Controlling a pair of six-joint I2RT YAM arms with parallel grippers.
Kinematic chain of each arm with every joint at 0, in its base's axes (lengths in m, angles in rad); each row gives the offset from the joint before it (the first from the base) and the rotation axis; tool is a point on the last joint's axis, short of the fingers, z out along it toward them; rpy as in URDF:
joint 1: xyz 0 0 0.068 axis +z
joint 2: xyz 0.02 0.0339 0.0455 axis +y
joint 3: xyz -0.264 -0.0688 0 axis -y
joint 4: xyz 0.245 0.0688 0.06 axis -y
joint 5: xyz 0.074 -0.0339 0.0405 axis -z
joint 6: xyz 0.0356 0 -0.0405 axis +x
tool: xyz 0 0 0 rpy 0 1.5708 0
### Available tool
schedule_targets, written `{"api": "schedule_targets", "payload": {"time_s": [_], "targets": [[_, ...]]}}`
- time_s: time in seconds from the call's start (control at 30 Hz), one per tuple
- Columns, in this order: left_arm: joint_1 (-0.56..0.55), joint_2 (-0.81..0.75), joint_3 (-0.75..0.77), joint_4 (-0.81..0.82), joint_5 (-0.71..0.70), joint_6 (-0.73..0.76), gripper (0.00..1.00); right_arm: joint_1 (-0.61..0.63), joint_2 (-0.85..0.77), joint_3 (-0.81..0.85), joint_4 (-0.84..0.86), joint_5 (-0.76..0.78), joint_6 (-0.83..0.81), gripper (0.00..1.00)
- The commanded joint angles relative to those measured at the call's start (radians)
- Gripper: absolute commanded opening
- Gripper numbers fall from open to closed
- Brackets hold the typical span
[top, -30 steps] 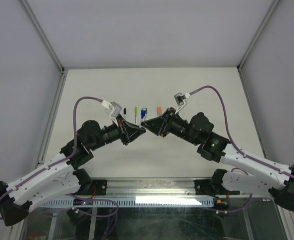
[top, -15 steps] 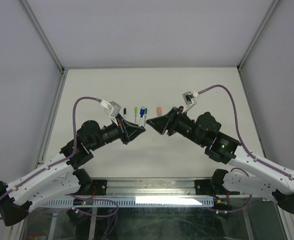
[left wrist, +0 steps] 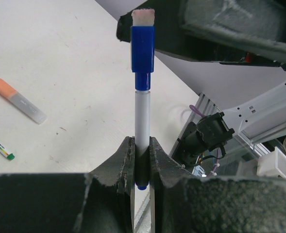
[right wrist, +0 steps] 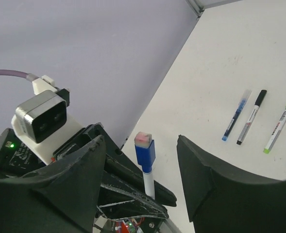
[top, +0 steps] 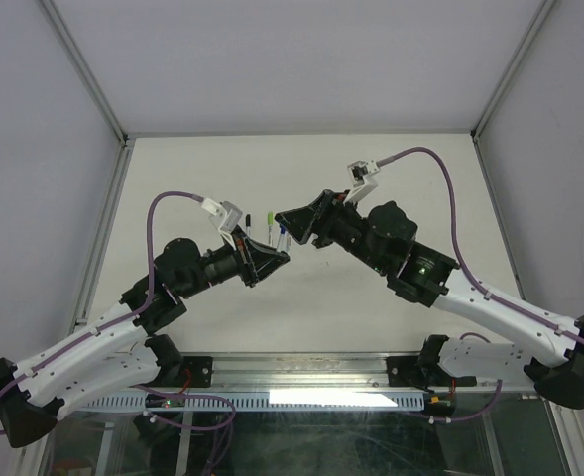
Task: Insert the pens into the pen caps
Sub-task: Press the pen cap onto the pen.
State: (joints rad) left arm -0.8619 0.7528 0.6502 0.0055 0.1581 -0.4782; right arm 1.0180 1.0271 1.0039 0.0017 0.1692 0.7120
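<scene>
Left wrist view: a pale grey-white marker (left wrist: pixel 142 116) is being shown with a blue cap (left wrist: pixel 143 48) seated on its far end, a pinkish pad (left wrist: pixel 143 16) topping the cap. The lower barrel is being clamped between the closed fingers of the left gripper (left wrist: pixel 142 145), with the capped end projecting beyond them, above the table. The right gripper (right wrist: pixel 142 141) is being closed, and the cap is standing between its fingers, touching neither.

The pen (left wrist: pixel 142 114) stands in the left gripper (left wrist: pixel 142 148), the right gripper (right wrist: pixel 142 162) just beyond its tip.
</scene>
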Motion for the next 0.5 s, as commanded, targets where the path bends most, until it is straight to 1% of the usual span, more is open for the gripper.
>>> {"api": "schedule_targets", "payload": {"time_s": [0.0,0.17,0.3,0.47], "targets": [[0.011,0.001,0.033,0.051,0.016,0.023,0.00,0.002,0.022,0.061,0.046,0.012,-0.019,0.61],[0.010,0.006,0.032,0.048,0.019,0.023,0.00,0.002,0.034,0.064,0.054,-0.009,-0.014,0.49],[0.010,0.011,0.035,0.047,0.019,0.025,0.00,0.002,0.040,0.060,0.053,-0.029,-0.011,0.43],[0.011,0.018,0.041,0.050,0.015,0.027,0.00,0.002,0.043,0.038,0.056,-0.050,0.005,0.25]]}}
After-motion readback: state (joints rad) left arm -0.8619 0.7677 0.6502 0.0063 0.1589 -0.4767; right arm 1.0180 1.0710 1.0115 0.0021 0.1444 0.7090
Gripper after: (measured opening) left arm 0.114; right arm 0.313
